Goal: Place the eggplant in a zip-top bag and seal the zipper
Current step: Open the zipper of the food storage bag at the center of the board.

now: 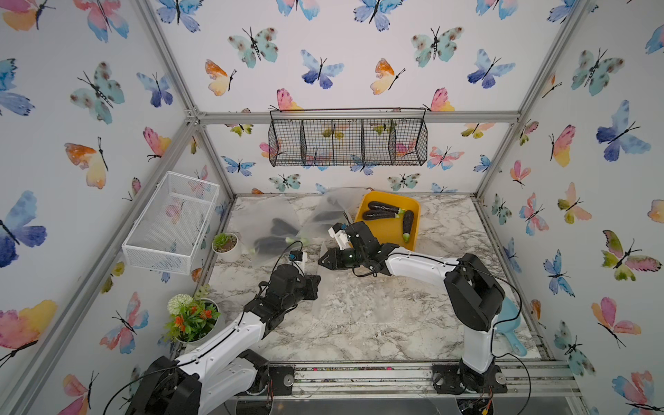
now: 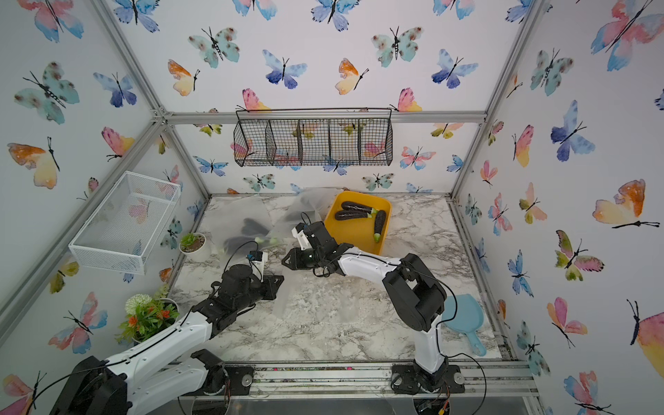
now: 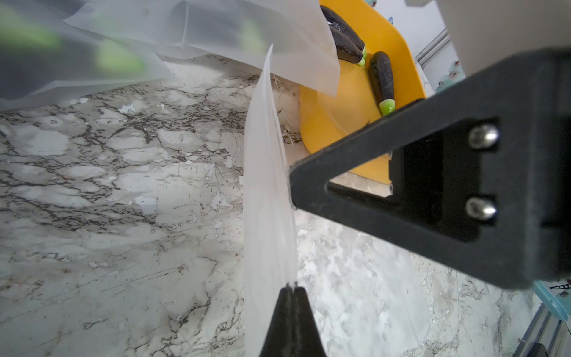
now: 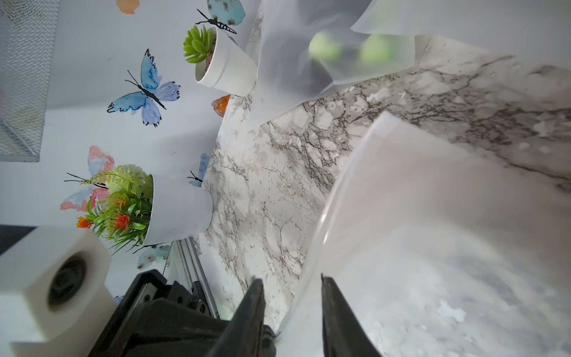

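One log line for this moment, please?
left pincer: shut on frosted plastic zip-top bag | right pincer: open astride bag edge | dark purple eggplants: three in yellow tray

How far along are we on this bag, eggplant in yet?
Done: filled bags lie at the back. In hand: left gripper is shut on an empty bag; right gripper fingers straddle its edge, not closed. Left: three eggplants sit in the yellow bin; loading and sealing.

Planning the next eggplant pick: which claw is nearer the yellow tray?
Right. The right claw hangs just off the near corner of the yellow tray; the left claw is farther toward the robot, shut on the bag.
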